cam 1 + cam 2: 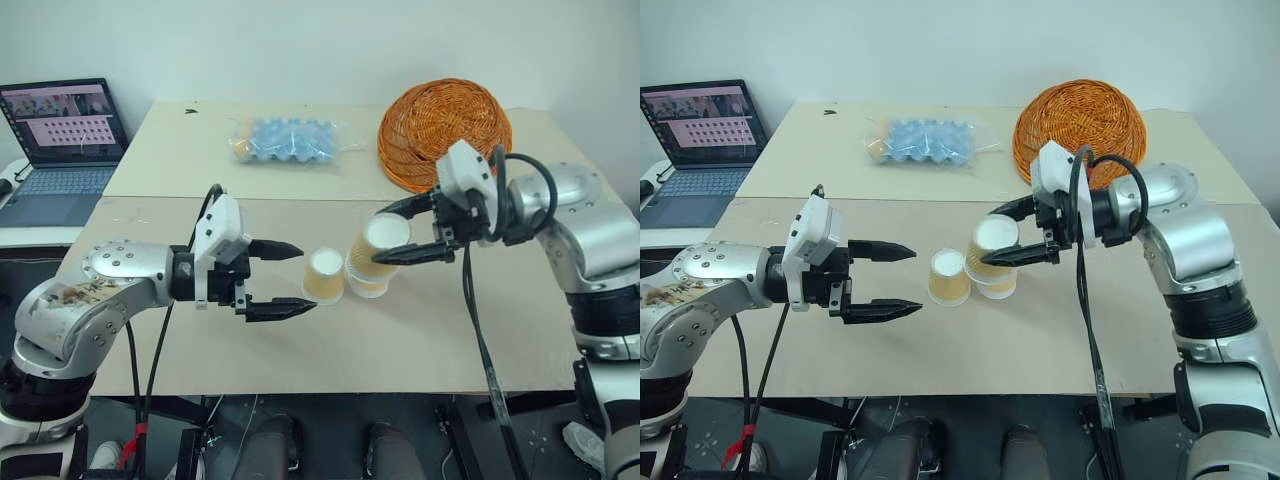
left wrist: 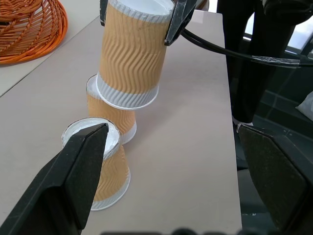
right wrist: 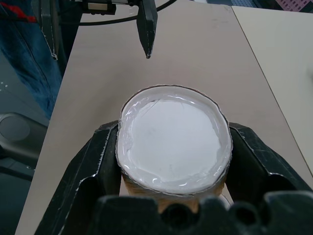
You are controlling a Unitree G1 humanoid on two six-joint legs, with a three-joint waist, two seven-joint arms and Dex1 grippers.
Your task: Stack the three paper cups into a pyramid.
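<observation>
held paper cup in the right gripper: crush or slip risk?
Probably light and thin-walled: the held cup, clamped by the right gripper, could dent if squeezed harder. Its wavy ribbed sleeve likely resists slipping. The two table cups look easy to tip if bumped.

The right pincer (image 1: 400, 232) holds a cup (image 1: 383, 244) above two cups (image 1: 340, 280).

Three tan-orange ribbed paper cups, all inverted with white bases upward. The left cup (image 1: 325, 275) and the right cup (image 1: 368, 280) stand side by side on the table. The third cup (image 1: 383, 243) is held slightly tilted above the right cup, overlapping its top; contact cannot be determined.
</observation>
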